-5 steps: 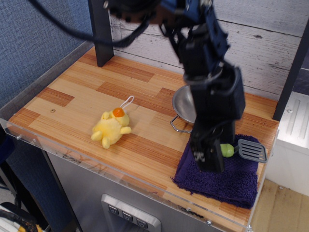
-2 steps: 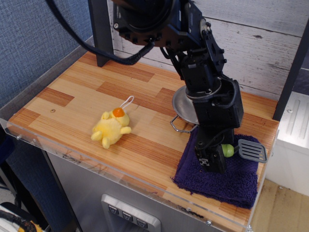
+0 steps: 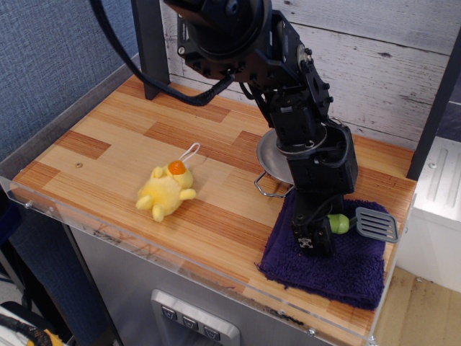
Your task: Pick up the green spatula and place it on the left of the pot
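The green spatula lies on a purple towel (image 3: 338,270) at the right front. Its lime-green handle (image 3: 338,223) and grey slotted blade (image 3: 376,225) point right. My gripper (image 3: 315,236) is down on the towel at the handle's left end and hides that end. The black fingers (image 3: 310,241) block the view of the jaws, so I cannot tell if they are closed on the handle. The pot (image 3: 276,157), a shiny steel bowl with a wire loop handle, sits just behind the towel and is mostly hidden by my arm.
A yellow plush duck (image 3: 167,190) lies on the wooden table (image 3: 108,155) left of the pot. A dark post (image 3: 150,50) stands at the back left. A clear plastic rim (image 3: 144,241) runs along the front edge.
My arm has leaned further over the pot and the gripper has shifted slightly down and left on the towel. The spatula has stayed in place.
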